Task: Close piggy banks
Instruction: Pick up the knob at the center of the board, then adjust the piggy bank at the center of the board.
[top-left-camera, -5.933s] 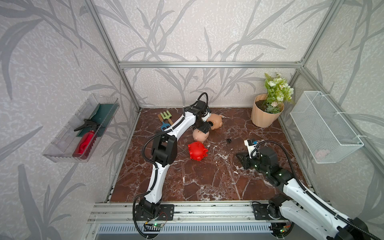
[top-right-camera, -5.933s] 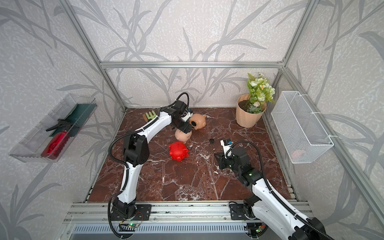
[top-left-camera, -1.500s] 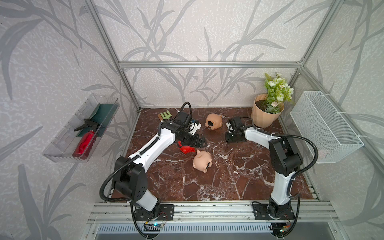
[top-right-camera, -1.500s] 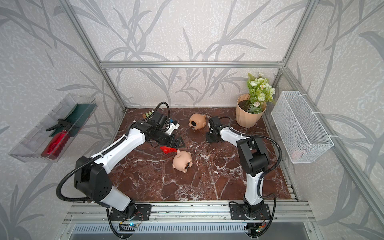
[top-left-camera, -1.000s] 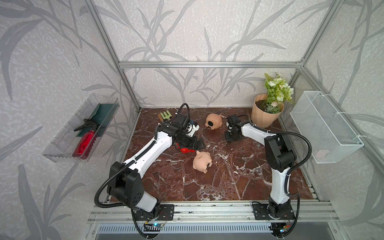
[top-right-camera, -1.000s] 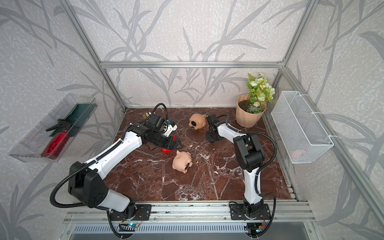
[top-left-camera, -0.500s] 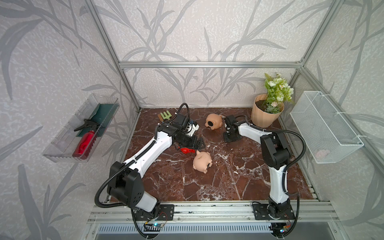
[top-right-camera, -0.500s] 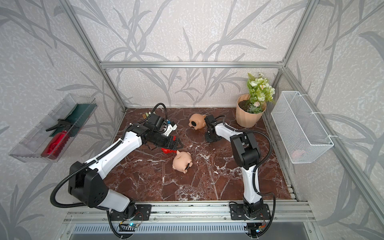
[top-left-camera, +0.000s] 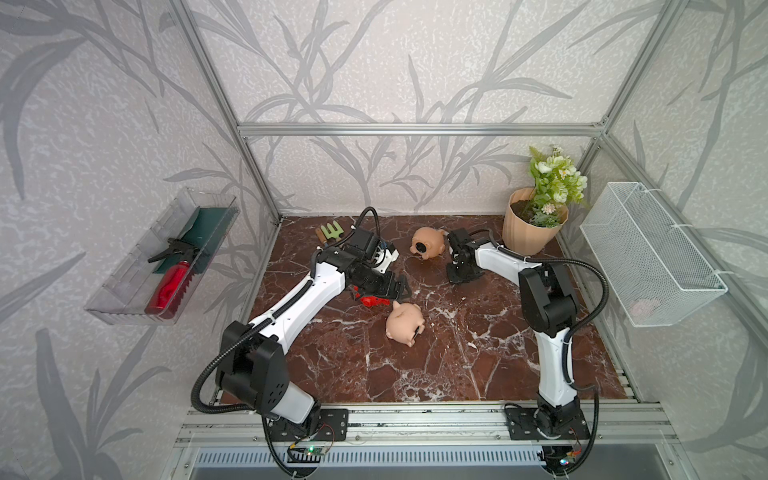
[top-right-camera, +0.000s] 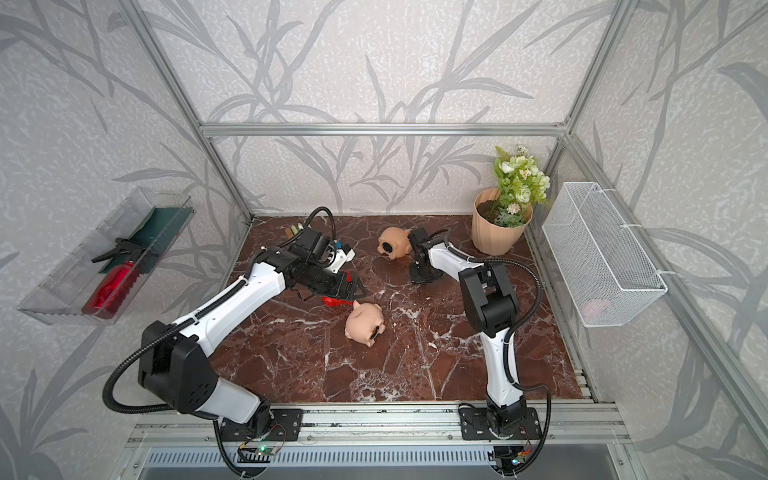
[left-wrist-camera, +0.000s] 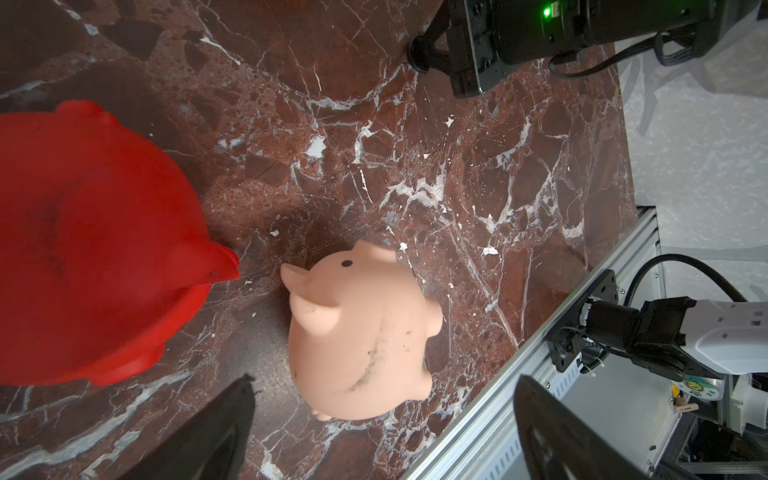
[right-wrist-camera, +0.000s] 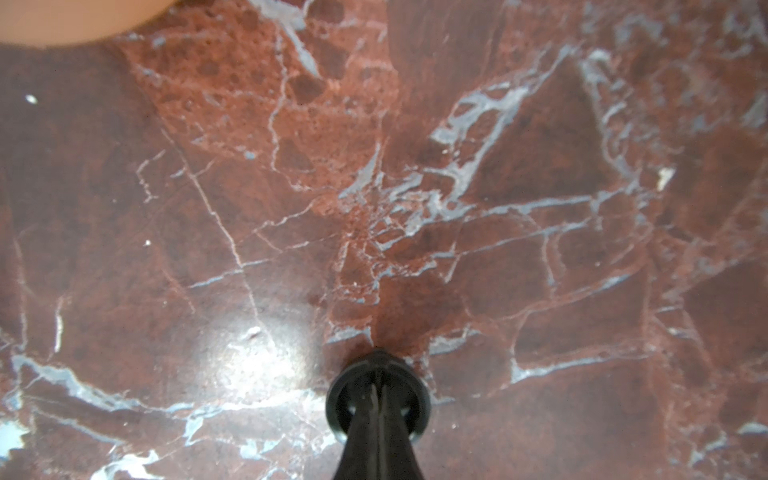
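- The left gripper (left-wrist-camera: 382, 386) is being held with jaws apart over the red piggy bank (top-left-camera: 374, 300), with the front tan piggy bank (top-left-camera: 403, 328) just beside it.
- A black plug (right-wrist-camera: 345, 399) is being pinched by the right gripper (right-wrist-camera: 377, 386) on the tabletop (top-left-camera: 457, 353), near the rear tan piggy bank (top-left-camera: 428, 246).

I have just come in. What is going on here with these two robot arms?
The right gripper is shut on what looks like a small black plug, low on the marble table, beside the far tan piggy bank, whose dark belly hole faces forward. The left gripper is open and holds nothing; it hovers over the red piggy bank. The near tan piggy bank lies tipped on the table close by.
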